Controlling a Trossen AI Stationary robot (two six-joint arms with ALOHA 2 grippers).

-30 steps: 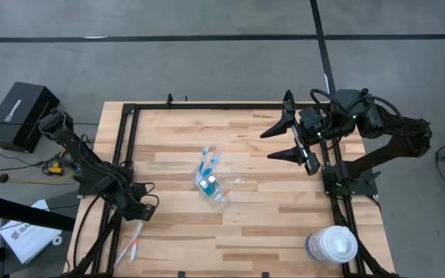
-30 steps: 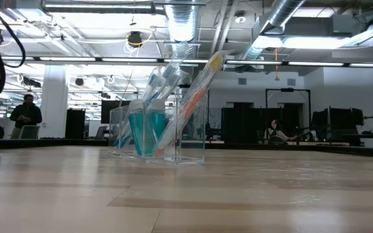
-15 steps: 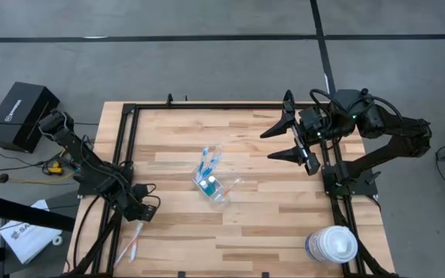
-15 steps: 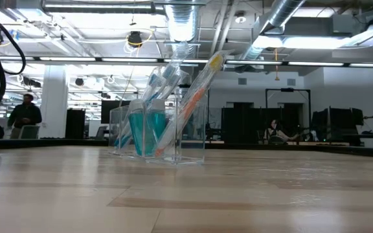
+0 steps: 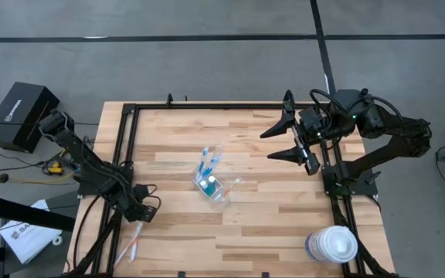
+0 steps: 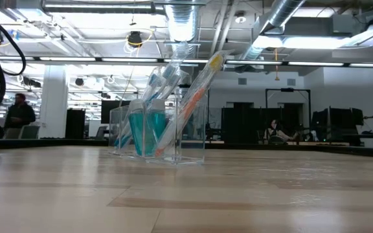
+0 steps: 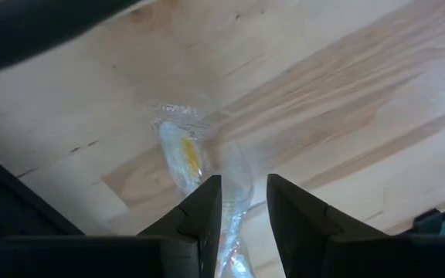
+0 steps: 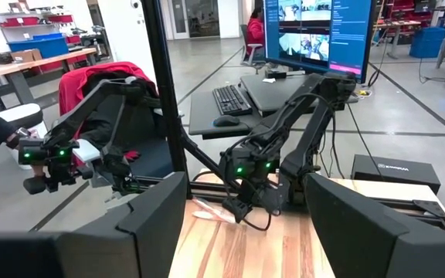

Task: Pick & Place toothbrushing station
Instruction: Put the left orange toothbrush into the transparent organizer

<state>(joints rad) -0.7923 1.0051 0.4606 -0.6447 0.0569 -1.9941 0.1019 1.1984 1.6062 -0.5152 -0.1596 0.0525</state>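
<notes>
A small clear cup (image 5: 213,184) stands at the table's middle, with blue, white and orange toothbrushes (image 6: 193,90) leaning out of it and teal tubes (image 6: 144,133) inside. Two clear-wrapped toothbrushes lie flat near the near left corner. My left gripper (image 5: 142,213) is low over those toothbrushes' far ends, and its fingers are part open above them (image 7: 242,185). My right gripper (image 5: 283,137) is open and empty, held high at the table's right side. My left gripper is still above the wrapped toothbrushes, over a part of the wrapper (image 7: 234,202) a little behind the yellow end (image 7: 188,154). The fingers come from above. The toothbrushes lie on the table.
A big round white-lidded tub (image 5: 335,245) stands at the near right corner. Black frame rails (image 5: 126,147) run along the table's left, right and far edges. Bare wood lies between the cup and both arms. A person (image 6: 19,115) stands in the room behind the table.
My left gripper has sunk a little, over the lying toothbrushes. The cup, its contents and my right arm have kept still.
</notes>
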